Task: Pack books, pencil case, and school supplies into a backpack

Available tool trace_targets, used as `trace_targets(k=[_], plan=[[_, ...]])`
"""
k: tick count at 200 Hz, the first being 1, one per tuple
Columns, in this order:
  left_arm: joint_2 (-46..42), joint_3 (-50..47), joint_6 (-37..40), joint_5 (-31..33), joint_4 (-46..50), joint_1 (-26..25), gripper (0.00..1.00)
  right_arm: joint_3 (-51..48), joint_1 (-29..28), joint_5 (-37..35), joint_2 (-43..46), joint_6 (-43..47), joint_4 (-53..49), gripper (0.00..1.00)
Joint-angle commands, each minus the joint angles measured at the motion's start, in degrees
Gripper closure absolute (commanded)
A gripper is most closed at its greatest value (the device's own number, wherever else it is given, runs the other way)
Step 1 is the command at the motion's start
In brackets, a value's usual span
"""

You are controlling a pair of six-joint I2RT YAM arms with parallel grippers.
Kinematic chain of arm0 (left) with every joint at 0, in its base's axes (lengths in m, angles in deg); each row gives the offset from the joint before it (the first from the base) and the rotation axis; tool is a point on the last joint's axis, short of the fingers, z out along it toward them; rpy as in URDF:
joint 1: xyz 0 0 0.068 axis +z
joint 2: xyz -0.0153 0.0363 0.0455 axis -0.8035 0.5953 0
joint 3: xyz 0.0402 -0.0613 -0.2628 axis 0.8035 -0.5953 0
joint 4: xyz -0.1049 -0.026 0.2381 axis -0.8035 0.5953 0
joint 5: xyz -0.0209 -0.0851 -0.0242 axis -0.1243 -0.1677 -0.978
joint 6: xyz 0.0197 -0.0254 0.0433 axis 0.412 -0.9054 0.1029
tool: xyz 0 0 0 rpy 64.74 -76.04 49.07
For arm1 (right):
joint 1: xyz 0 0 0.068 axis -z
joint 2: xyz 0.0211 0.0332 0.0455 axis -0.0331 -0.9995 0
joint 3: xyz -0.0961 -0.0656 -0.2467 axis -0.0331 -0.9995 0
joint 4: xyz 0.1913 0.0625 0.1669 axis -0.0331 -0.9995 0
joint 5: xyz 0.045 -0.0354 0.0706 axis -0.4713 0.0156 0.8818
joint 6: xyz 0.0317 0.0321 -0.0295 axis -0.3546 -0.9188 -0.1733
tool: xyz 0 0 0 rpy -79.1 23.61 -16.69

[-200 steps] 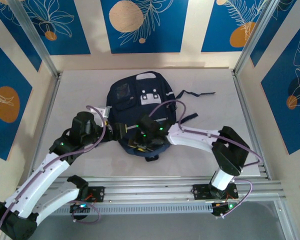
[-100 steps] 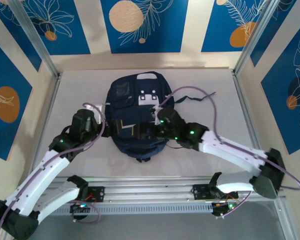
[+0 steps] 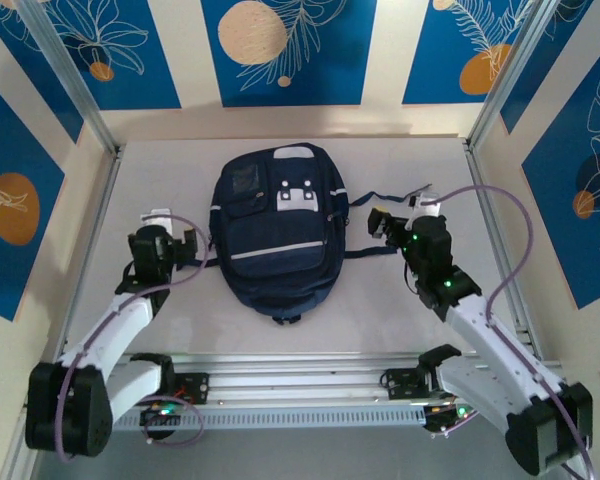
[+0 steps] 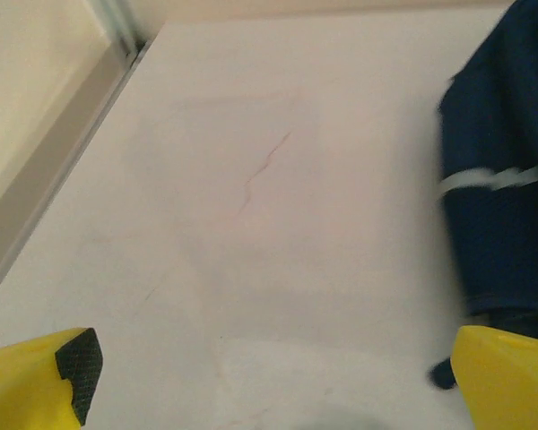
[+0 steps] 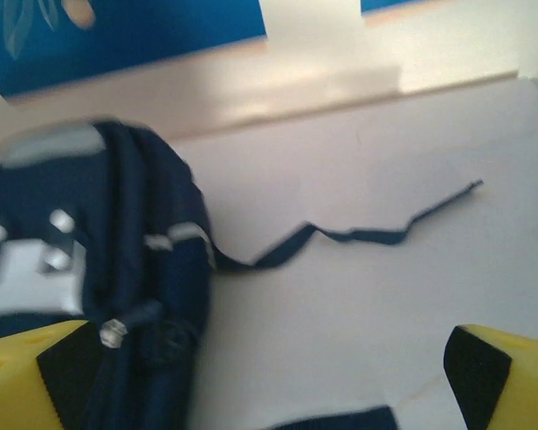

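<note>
The pale table (image 3: 160,170) carries the navy backpack (image 3: 275,250), which lies flat at its middle, front pocket up and top end away from the arm bases. What it holds cannot be seen through the fabric.

The left arm (image 3: 120,320) reaches well above the table to the left of the backpack. The left jaws face its side, released and wide, with nothing between the yellow fingers (image 4: 36,385).

The right arm (image 3: 490,335) stretches up to the right of the backpack. The right jaws are likewise spread and grasp nothing, standing apart from the fabric.

A thin dark strap (image 3: 390,187) trails from the backpack's right side across the table. The white patch (image 3: 300,197) sits on the front pocket.

The right wrist view is blurred, and the left wrist view cuts the backpack off at its edge.
</note>
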Motion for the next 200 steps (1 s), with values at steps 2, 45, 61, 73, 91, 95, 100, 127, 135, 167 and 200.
trace_targets(k=[2,45,61,73,91,95,100,127,135,167,200], plan=[[4.43,-1.26,1.19,-4.04,-5.32,2.68,0.0,-3.85,1.75,-0.18,-2.38,8.23,9.02,0.01],[8.03,-6.49,-2.99,-5.13,-16.7,4.49,0.0,-13.7,11.95,2.47,-7.8,4.33,18.72,0.01],[11.36,-9.56,-9.82,-0.82,-28.64,5.15,0.0,-16.02,14.66,5.51,-10.48,3.26,24.17,0.01],[13.27,-7.02,-8.23,-4.1,-26.79,5.48,0.0,-18.55,15.57,6.17,-12.92,3.46,31.69,0.01],[18.11,-6.66,-0.34,-13.92,-35.04,5.48,0.0,-19.63,17.78,10.99,-14.22,3.49,36.18,0.01],[19.31,-7.41,-0.21,-13.8,-37.47,5.48,0.0,-20.31,18.39,12.12,-14.83,3.55,38.5,0.01],[20.79,-8.63,-0.99,-12.37,-40.44,5.48,0.0,-20.92,19.24,13.6,-15.46,3.64,40.81,0.01],[28.52,-9.47,1.7,-18.47,-51.07,5.2,0.0,-19.62,22.98,17.74,-19.2,2.44,43.72,0.01],[27.32,-7.47,2.48,-19.65,-46.16,5.16,0.0,-18.42,23.56,17.91,-20.02,2.76,42.53,0.01],[27.83,-4.09,4.44,-18.51,-39.41,3.34,0.0,-20.26,24.94,22.54,-30.05,5.87,57.65,0.01],[27.8,-3.56,5.62,-16.42,-38.25,1.99,0.0,-13.59,19.65,34.76,-35.22,18.21,50.33,0.01]])
